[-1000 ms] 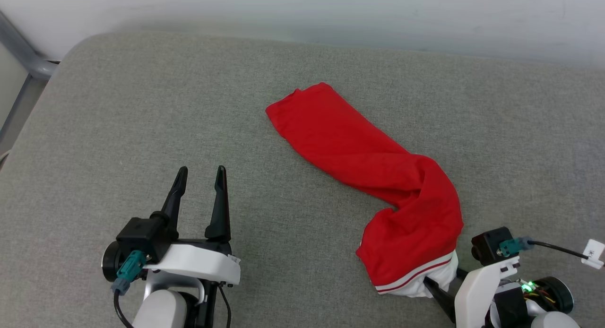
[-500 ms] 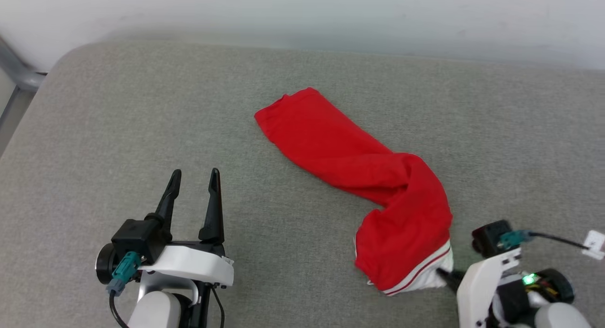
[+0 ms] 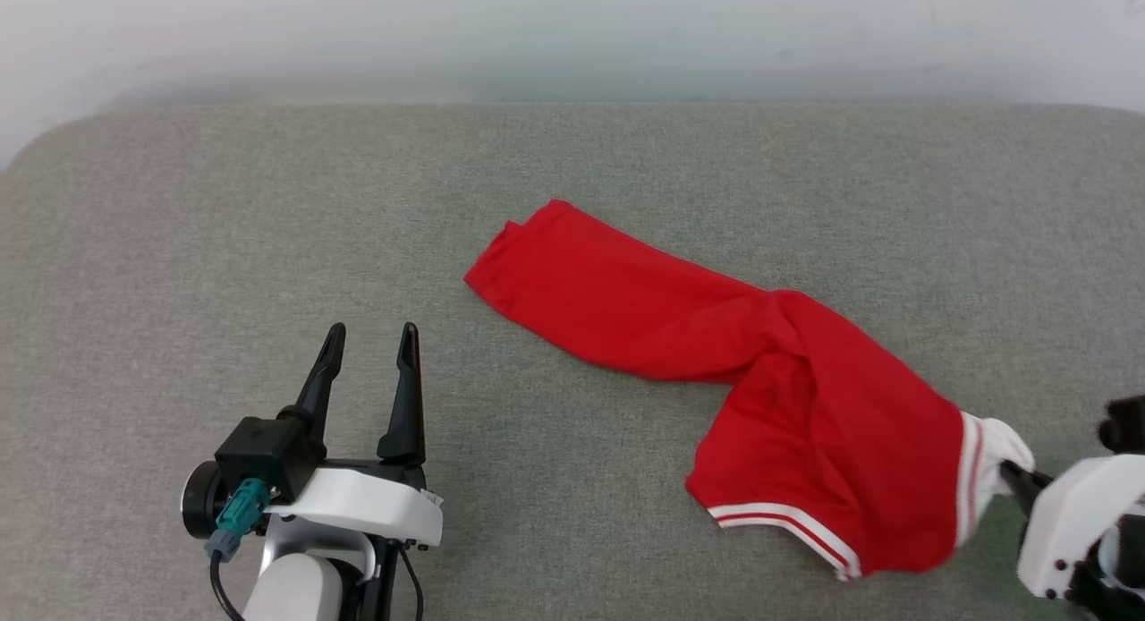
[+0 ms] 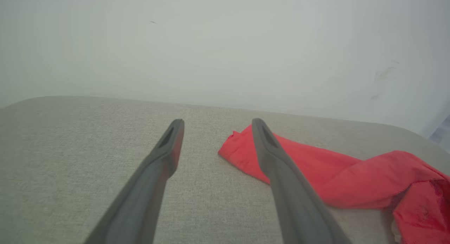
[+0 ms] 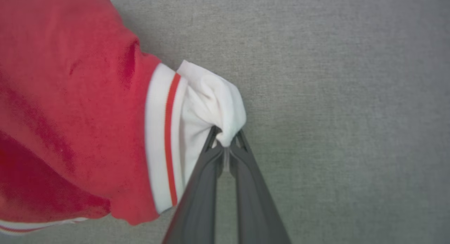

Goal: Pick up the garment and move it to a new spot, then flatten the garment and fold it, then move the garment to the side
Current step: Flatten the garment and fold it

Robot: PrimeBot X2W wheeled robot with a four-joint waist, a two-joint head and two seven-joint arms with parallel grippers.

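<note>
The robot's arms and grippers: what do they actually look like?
The left gripper has two long, tapering black fingers on a black block, backed by a curved white shell. A teal plug with a black cable hangs off it. The right gripper has the same dark fingers and a white casing with small screw holes.

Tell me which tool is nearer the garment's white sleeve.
Right. The right tool is shut on the white sleeve itself; the left tool stands open over the grey cushion, well apart, off the red end of the garment.
</note>
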